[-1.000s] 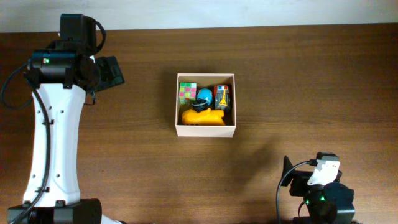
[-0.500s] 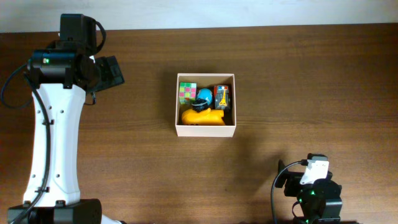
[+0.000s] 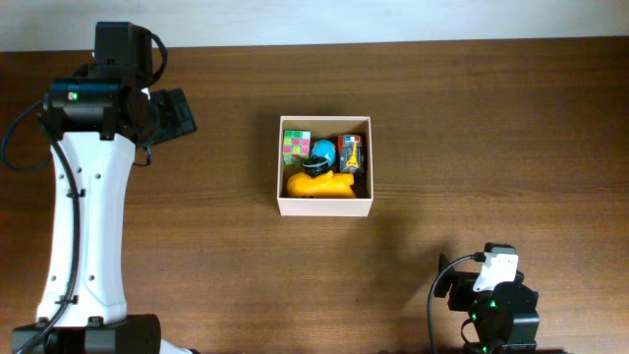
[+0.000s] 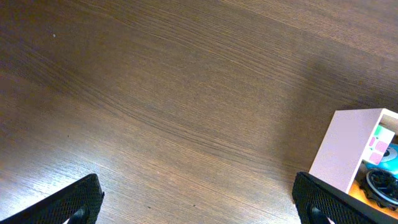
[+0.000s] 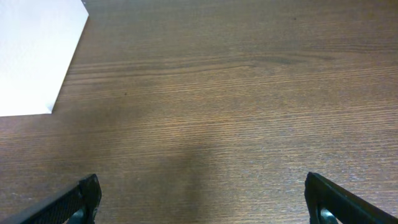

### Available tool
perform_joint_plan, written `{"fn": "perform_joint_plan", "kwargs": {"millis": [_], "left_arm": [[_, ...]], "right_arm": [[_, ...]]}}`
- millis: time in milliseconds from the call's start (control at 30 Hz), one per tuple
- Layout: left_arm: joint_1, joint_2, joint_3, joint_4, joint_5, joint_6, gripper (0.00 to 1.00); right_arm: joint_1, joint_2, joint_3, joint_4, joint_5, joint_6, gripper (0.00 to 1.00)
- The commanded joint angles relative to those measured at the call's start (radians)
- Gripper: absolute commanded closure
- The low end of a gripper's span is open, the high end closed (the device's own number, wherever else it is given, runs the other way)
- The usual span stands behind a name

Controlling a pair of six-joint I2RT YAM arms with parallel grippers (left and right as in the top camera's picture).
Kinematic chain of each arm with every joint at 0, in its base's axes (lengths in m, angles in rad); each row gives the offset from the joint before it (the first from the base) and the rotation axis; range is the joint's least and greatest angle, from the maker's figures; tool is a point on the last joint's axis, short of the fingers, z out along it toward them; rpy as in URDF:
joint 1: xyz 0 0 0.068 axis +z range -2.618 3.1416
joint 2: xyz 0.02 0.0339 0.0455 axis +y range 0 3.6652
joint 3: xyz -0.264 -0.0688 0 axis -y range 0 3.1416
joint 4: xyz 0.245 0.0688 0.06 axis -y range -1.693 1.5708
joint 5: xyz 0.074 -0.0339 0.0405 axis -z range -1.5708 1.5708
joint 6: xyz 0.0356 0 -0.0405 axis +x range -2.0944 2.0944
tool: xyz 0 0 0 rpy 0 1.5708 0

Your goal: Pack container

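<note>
The container [image 3: 324, 206] is a square white cardboard box in the middle of the table. It holds a colourful puzzle cube [image 3: 297, 147], a blue round toy [image 3: 320, 155], a yellow toy [image 3: 319, 184] and a small box with an Eiffel Tower picture [image 3: 351, 153]. My left gripper [image 3: 177, 113] is open and empty, well to the left of the box. The left wrist view shows its jaws [image 4: 199, 205] spread over bare wood, with the box corner [image 4: 345, 152] at the right. My right gripper [image 3: 454, 292] is open and empty near the front edge. In the right wrist view its jaws [image 5: 205, 202] are wide apart, with the box wall [image 5: 37, 50] at the top left.
The dark wooden table [image 3: 491, 128] bears only the box. A pale strip [image 3: 393, 20] runs along the far edge. The right arm's base [image 3: 496, 320] sits at the front right, and the white left arm [image 3: 84, 226] stretches along the left side.
The right arm has drawn back slightly left and toward the front edge, then settled. The left arm and the box contents have not moved.
</note>
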Motion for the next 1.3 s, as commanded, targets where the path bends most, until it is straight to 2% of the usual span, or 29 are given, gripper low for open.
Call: {"fn": "perform_joint_plan", "kwargs": {"millis": [0, 467, 600, 700, 867, 967, 1267], "left_arm": [[0.003, -0.026, 0.018, -0.001, -0.004, 0.008, 0.01], [0.001, -0.027, 0.018, -0.001, -0.007, 0.009, 0.01], [-0.002, -0.080, -0.016, 0.053, -0.105, 0.009, 0.01], [-0.010, -0.177, -0.132, 0.215, -0.103, 0.040, 0.01], [-0.027, -0.409, -0.468, 0.626, -0.036, 0.264, 0.01], [-0.027, -0.549, -0.649, 0.766, 0.014, 0.385, 0.01], [-0.026, -0.938, -1.022, 0.810, 0.013, 0.432, 0.01]], "right_arm": [[-0.008, -0.013, -0.010, 0.000, -0.005, 0.003, 0.01], [-0.008, -0.013, -0.010, 0.000, -0.005, 0.003, 0.01], [-0.008, -0.013, -0.010, 0.000, -0.005, 0.003, 0.01], [-0.008, -0.013, -0.010, 0.000, -0.005, 0.003, 0.01], [-0.008, -0.013, -0.010, 0.000, -0.005, 0.003, 0.01], [-0.008, -0.013, -0.010, 0.000, -0.005, 0.003, 0.01], [-0.008, -0.013, -0.010, 0.000, -0.005, 0.003, 0.01]]}}
